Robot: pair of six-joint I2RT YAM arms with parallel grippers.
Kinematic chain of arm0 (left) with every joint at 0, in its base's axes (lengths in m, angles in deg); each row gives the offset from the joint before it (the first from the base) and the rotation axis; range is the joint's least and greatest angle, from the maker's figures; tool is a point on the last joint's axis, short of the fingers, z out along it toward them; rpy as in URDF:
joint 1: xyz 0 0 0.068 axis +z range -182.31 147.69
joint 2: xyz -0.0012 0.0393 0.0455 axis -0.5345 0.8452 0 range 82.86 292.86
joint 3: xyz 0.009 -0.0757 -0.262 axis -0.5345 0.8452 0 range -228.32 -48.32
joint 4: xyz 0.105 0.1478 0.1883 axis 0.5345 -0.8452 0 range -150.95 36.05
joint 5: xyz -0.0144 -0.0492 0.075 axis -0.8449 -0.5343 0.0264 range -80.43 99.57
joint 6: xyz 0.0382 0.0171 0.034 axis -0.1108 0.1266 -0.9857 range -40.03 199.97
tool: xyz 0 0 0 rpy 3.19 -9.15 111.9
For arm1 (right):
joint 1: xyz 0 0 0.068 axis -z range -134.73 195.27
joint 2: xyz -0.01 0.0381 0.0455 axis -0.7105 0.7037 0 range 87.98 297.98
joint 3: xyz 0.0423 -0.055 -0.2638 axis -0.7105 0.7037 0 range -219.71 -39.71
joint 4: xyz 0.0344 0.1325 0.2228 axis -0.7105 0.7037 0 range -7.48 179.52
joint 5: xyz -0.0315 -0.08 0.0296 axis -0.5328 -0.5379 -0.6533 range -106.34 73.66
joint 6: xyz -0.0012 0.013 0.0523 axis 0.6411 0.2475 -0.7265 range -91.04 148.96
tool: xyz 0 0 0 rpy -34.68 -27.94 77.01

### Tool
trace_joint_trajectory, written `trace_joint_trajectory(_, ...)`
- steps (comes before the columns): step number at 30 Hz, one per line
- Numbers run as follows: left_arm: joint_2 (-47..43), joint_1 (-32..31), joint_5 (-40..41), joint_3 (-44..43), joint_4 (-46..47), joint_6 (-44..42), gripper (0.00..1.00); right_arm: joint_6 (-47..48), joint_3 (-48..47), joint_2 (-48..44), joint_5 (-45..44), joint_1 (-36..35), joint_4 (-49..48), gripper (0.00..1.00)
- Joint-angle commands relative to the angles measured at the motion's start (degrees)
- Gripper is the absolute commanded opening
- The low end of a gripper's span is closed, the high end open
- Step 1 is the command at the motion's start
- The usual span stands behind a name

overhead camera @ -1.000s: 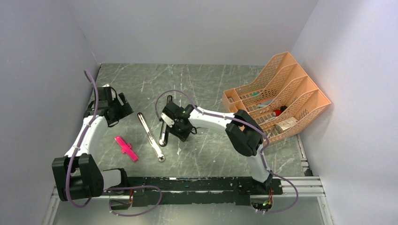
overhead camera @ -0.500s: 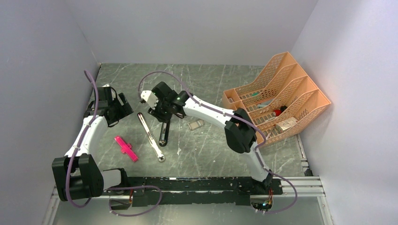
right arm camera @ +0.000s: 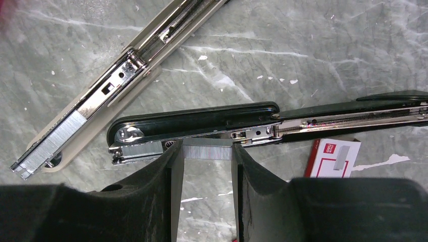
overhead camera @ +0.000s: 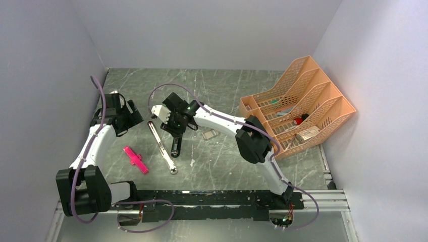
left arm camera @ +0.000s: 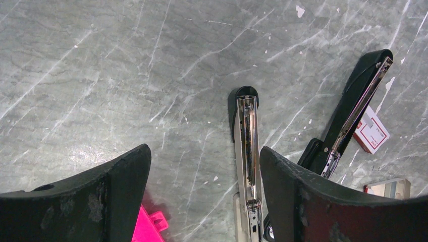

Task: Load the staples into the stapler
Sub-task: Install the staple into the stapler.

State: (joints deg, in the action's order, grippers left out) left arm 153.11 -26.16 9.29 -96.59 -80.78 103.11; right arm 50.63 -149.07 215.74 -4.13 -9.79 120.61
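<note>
The black stapler (overhead camera: 175,143) lies opened flat on the table, its chrome rail (right arm camera: 328,122) facing up. My right gripper (right arm camera: 207,151) is shut on a short silvery strip of staples (right arm camera: 207,149), holding it right at the rail's edge near the hinge end; whether the strip touches the rail I cannot tell. Another strip (right arm camera: 141,149) sits in the rail beside it. In the top view this gripper (overhead camera: 174,123) hangs over the stapler's far end. My left gripper (left arm camera: 204,166) is open and empty above the table, left of both staplers.
A silver-grey stapler (overhead camera: 161,146) lies open just left of the black one, staples in its tip (right arm camera: 55,138). The red-and-white staple box (overhead camera: 209,134) lies to the right, a pink plastic piece (overhead camera: 136,159) to the left. An orange file rack (overhead camera: 298,108) stands at right.
My right arm swung from the right side of the black stapler to its far end, carrying the staple strip and uncovering the staple box. The left arm stayed still.
</note>
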Motion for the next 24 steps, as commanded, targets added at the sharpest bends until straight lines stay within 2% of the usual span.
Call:
trace_joint_trajectory(1, -0.5, -0.4, -1.3, -1.7, 1.1, -0.5, 0.83, 2.1, -1.9, 1.3, 0.2, 0.2, 1.2, 0.28)
trace_joint_trajectory(24, -0.6, -0.6, -1.3, -1.7, 1.1, -0.6, 0.83, 1.8, -2.7, 3.6, -1.3, 0.2, 2.3, 0.3)
